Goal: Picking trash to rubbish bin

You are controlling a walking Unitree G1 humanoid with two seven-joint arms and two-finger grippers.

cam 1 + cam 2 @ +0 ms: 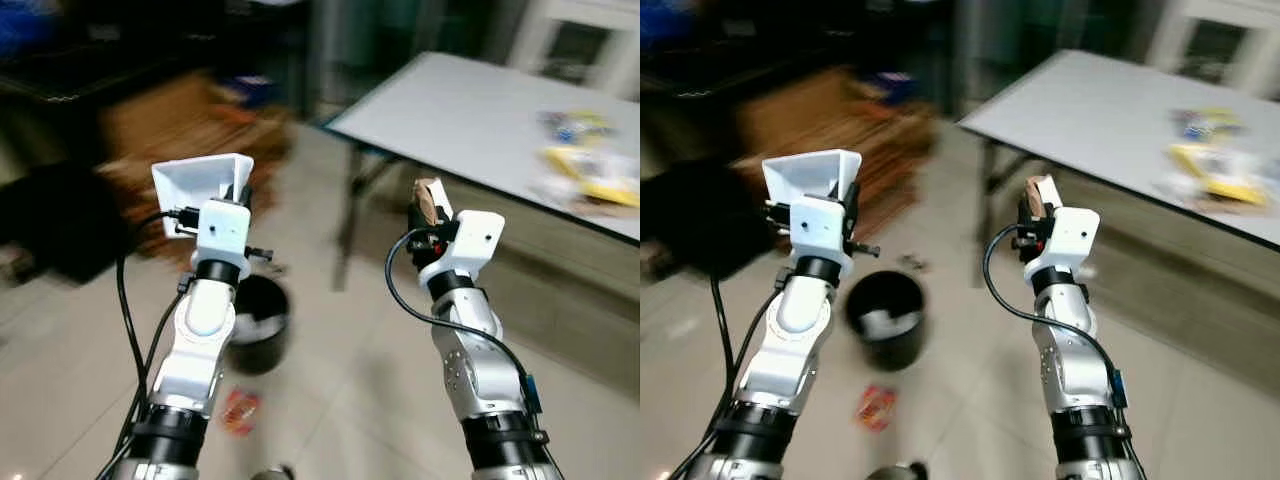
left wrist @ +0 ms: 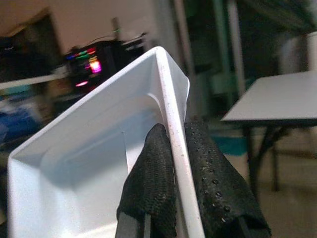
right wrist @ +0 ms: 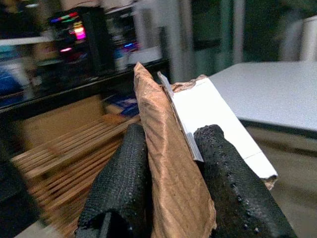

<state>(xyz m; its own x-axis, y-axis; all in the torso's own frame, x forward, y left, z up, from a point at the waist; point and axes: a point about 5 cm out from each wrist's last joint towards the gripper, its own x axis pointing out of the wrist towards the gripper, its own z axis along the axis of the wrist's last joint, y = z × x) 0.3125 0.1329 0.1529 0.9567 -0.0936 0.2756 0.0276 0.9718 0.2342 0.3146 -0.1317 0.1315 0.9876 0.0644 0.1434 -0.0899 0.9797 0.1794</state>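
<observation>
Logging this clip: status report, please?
Left gripper shut on white tray. Right gripper shut on torn cardboard. Black bin on floor ahead, red wrapper beside it.

The rubbish bin [image 1: 885,320] stands on the floor [image 1: 970,400] between the two raised arms, with trash inside. A wrapper [image 1: 875,407] lies on the floor just in front of the bin. Right of the bin stands a table [image 1: 1110,120] (packets [image 1: 1215,165] lie on it). Behind the bin sits a slatted crate [image 1: 830,130].

Both arms [image 1: 205,330] were silver with white wrist housings (black cables looped alongside), ending in black, dimpled fingers [image 2: 213,193].
</observation>
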